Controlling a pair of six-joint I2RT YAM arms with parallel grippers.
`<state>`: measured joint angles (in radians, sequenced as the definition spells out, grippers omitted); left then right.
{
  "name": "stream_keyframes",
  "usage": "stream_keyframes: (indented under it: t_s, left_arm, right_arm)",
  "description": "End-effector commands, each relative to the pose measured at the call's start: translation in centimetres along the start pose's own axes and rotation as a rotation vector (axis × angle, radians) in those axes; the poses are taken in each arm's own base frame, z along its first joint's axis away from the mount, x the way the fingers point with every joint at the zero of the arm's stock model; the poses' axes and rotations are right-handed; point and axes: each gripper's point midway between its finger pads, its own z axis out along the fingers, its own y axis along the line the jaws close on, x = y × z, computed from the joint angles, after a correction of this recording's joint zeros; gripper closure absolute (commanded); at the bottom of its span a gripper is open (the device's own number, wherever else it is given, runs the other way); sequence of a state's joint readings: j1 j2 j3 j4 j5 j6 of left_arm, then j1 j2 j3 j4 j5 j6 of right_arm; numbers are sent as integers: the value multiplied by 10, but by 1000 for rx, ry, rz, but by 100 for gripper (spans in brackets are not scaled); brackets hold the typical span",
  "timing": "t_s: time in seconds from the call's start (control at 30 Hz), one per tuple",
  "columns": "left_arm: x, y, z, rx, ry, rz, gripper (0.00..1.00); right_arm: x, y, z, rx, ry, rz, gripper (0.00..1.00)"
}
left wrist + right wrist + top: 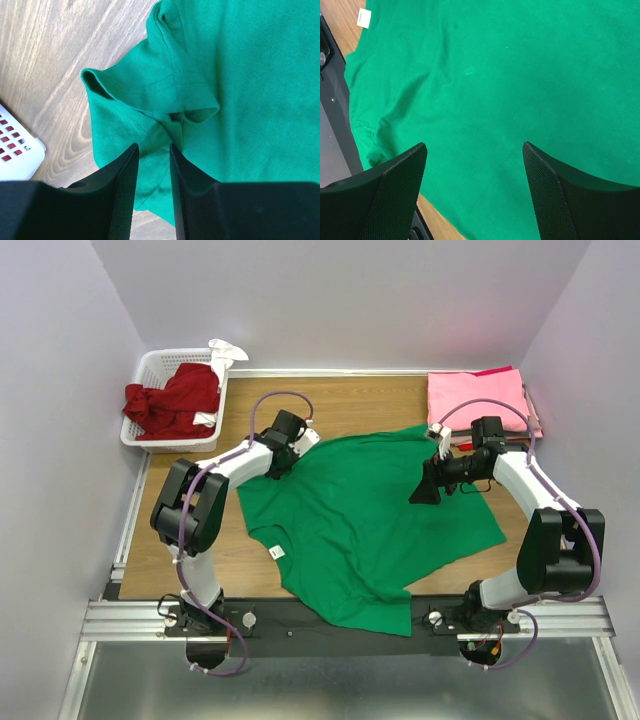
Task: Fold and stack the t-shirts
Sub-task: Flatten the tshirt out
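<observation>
Green t-shirt (370,520) is lying spread out, with its bunched sleeve (150,95) on the white basket (138,390) side sitting right ahead of the barely parted left gripper (151,155), while the right gripper (474,146) is hanging wide open over the shirt's body.

In the left wrist view, the left fingers (120,175) stand narrowly apart over the green t-shirt (240,75); whether they pinch cloth is unclear. The print on the neck tag (277,554) is too small to read. The pink t-shirts (475,400) cannot be counted. The dark red t-shirt (180,395) lies half hidden in the basket (143,375).
</observation>
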<state>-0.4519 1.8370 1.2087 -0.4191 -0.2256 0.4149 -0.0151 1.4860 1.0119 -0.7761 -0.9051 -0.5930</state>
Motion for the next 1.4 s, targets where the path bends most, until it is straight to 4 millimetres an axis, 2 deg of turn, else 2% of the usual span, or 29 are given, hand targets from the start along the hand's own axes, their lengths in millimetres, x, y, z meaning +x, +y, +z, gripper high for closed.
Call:
stream_keyframes:
  t_s: [0.0,0.17,0.2,0.3,0.47,0.7,0.83,1.17,1.37]
  left_arm:
    - [5,-3,6,12,33,1,63]
    - [3,0,7,5,31,-3,71]
    - [2,0,7,6,27,-1,81]
    - [-1,4,4,-2,22,-12,100]
    - [-10,20,-11,-55,-24,-45,100]
    - [-23,62,-52,-202,-160,-142,100]
    - [-22,79,-63,-256,-212,-194,100]
    - [-30,98,-79,-310,-304,-253,100]
    - [-31,105,-80,-301,-329,-283,100]
  right_arm:
    - [0,1,-1,-2,-19,1,16]
    - [0,1,-2,0,-20,2,16]
    - [-1,1,-2,0,-21,1,16]
    - [0,1,-2,0,-20,1,16]
    - [-1,1,-4,3,-26,-1,16]
    - [-1,0,-3,6,-24,-2,16]
    - [-1,-1,-4,9,-23,-2,16]
    - [2,-4,-3,16,-15,3,16]
    - [3,-5,-3,18,-12,6,16]
